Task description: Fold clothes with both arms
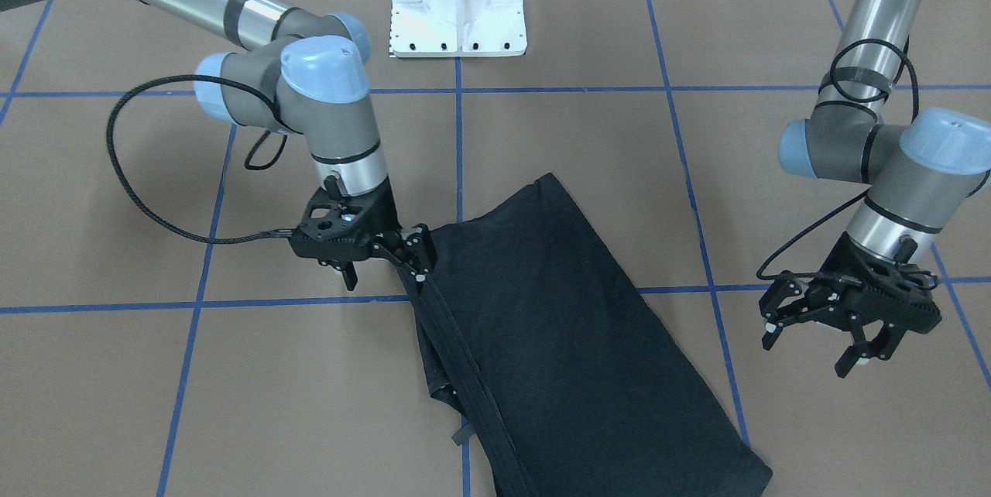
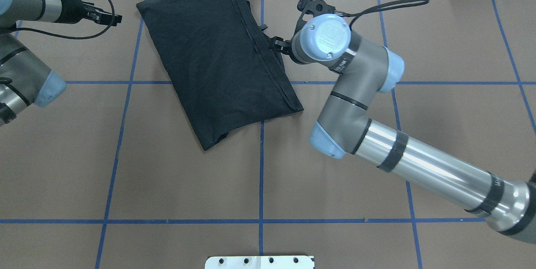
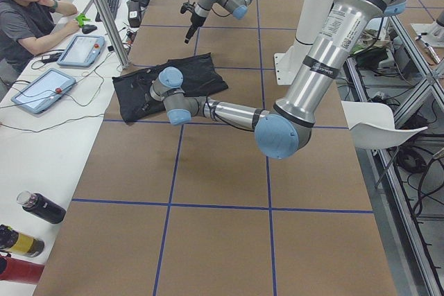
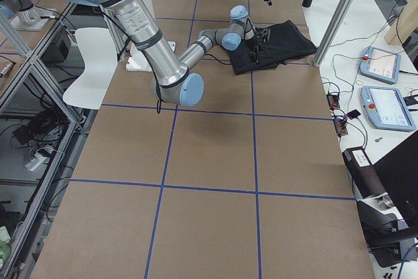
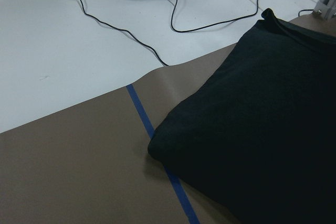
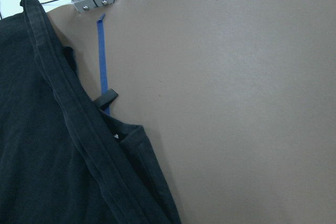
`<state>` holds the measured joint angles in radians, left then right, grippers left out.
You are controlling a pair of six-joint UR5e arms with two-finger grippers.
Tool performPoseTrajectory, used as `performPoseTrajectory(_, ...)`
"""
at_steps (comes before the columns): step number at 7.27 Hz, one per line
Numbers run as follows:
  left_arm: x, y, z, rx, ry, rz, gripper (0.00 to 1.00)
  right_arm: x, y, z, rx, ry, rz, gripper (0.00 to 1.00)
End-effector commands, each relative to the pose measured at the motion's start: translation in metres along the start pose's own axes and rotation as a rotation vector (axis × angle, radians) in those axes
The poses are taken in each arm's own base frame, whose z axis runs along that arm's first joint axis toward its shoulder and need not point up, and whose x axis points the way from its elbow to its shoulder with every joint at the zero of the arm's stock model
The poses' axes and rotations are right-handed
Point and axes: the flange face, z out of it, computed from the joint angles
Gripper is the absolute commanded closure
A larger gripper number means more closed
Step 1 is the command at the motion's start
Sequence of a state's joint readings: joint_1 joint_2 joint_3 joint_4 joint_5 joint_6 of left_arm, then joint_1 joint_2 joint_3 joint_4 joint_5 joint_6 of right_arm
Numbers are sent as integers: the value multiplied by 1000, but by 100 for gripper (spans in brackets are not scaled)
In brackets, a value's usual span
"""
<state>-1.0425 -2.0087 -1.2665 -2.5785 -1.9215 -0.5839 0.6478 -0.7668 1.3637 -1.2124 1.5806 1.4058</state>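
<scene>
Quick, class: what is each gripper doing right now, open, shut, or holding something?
Left gripper: open, holding nothing, clear of the T-shirt.
Right gripper: at the T-shirt's hemmed edge; it is open, not shut on the cloth.

Plain black T-shirt [image 1: 557, 327], no graphic showing; brown table [image 1: 155, 404] gridded with blue tape lines [image 1: 201, 280]; grey-silver arms [image 2: 418, 164] with light-blue caps; white pedestal [image 1: 458, 9].
</scene>
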Motion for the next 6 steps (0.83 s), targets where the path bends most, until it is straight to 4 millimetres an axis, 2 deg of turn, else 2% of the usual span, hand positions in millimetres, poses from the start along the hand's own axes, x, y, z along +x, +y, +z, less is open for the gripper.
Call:
performPoseTrajectory(1, 2, 5, -8, 3, 11, -15, 0, -26, -8, 54, 38, -28, 59, 4)
performPoseTrajectory(3, 3, 6, -7, 0, 11, -55, 0, -22, -8, 70, 35, 9, 54, 9)
performPoseTrajectory(4, 2, 7, -6, -1, 10, -55, 0, -19, -6, 79, 31, 27, 47, 15)
performPoseTrajectory(5, 2, 7, -6, -1, 10, -55, 0, -22, -5, 88, 27, 47, 44, 20)
performPoseTrajectory(6, 0, 11, -6, -6, 7, -57, 0, -34, -6, 95, 37, 65, 42, 21)
